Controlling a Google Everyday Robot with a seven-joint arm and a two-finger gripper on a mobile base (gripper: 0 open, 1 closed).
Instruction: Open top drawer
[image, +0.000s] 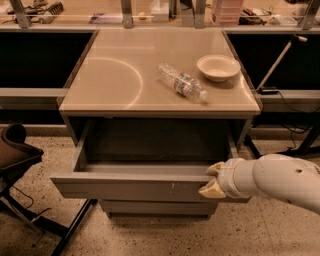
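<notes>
Camera view: arm reaches in from the right, its gripper (212, 179) jaws clamped over the front edge of the open top drawer (125, 186).

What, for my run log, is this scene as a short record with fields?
top drawer: pulled well out of the cabinet
gripper: at the right end of the drawer's front
cabinet top: plastic bottle lying on its side; bowl upright to its right, apart from it
lower drawer: shut
</notes>
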